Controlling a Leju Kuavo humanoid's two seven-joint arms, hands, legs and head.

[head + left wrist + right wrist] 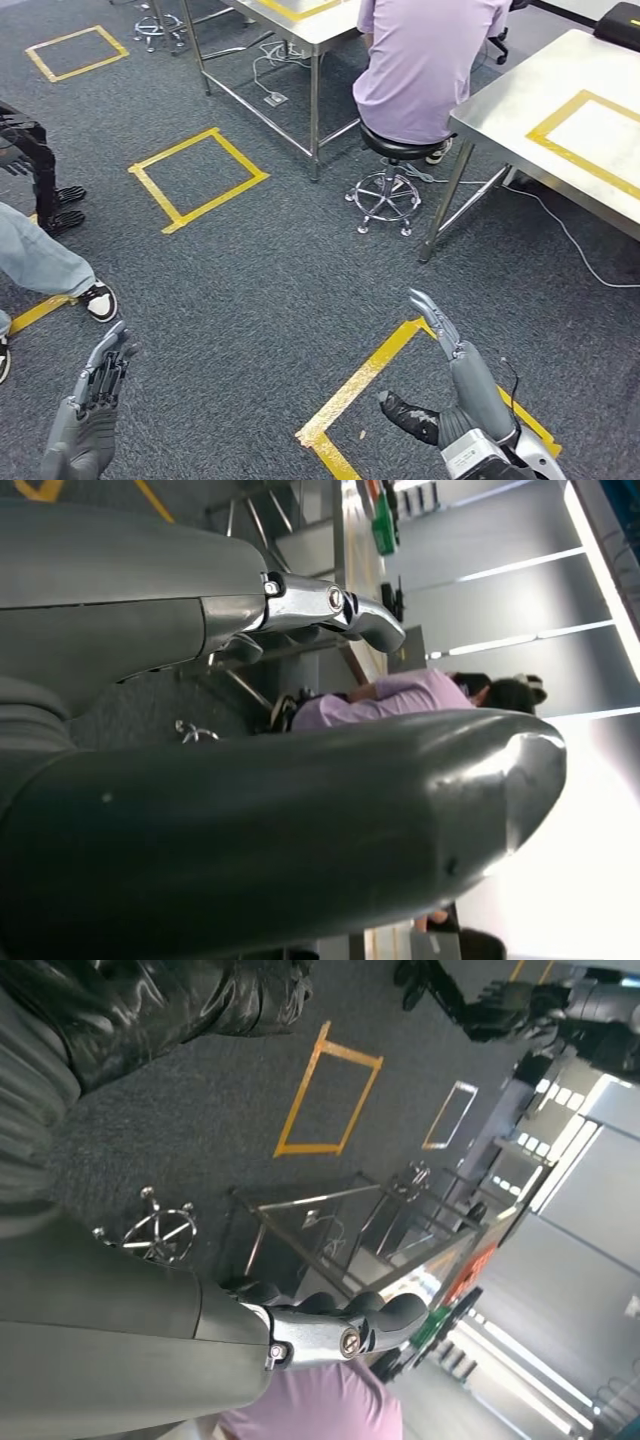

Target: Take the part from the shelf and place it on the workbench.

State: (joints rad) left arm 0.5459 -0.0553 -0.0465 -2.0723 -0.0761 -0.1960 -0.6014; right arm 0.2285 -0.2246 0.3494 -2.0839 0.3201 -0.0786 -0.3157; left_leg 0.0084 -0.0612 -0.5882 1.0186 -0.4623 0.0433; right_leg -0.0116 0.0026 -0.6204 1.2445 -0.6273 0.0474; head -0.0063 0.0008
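Grey carpet floor (302, 290) marked with yellow tape squares (198, 178) — steel workbench (558, 130) at upper right.
A person in a lilac shirt (423, 60) sits on a stool (386, 185) at top centre; left hand (94, 405) and right hand (453, 385) hang empty, fingers apart — no part visible.

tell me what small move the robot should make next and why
Probably keep turning or walking to find the shelf: the left hand and right hand hold nothing, fingers apart, over carpet, and only steel tables and a seated person lie ahead.

Grey carpet floor (287, 290) bears yellow tape squares (198, 178) and a stool (386, 190).
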